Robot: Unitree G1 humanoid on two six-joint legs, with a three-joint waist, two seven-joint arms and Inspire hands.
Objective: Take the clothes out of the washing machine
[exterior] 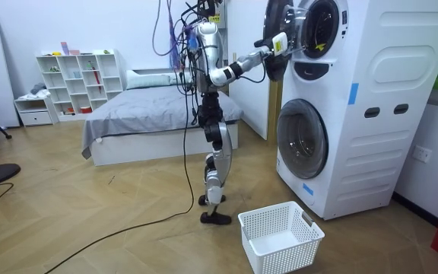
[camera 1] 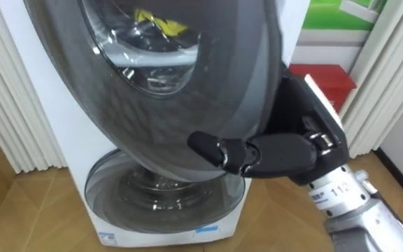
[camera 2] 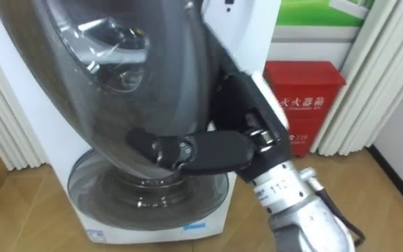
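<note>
The right hand [camera 1: 285, 150] is hooked, open, round the rim of the upper washing machine's open door. The thumb [camera 1: 212, 147] lies across the door's outer face, pointing toward the robot's left. The fingers [camera 2: 233, 91] reach up and round behind the rim, where their tips are hidden, so the rim sits between thumb and fingers.

The door is a dark grey ring around a domed glass window, and in the eye views it swings out between the head and the drum. In the room view it stands open toward that view's left, with the hand on its outer edge and the arm raised to shoulder height.

A yellow garment [camera 1: 161, 23] lies inside the upper drum, showing through the door's glass above the hand and to its left. It is well apart from the fingers, on the far side of the door.

Below the hand, the lower machine's round door [camera 1: 163, 199] is closed. A red cabinet [camera 2: 306, 91] stands against the wall just beyond the wrist, next to pale curtains [camera 1: 390, 77].

The robot stands upright on the wooden floor facing the stacked machines, with a bed [exterior: 150, 114] behind it. A white basket [exterior: 268, 255] sits on the floor near its feet, in front of the lower machine.
</note>
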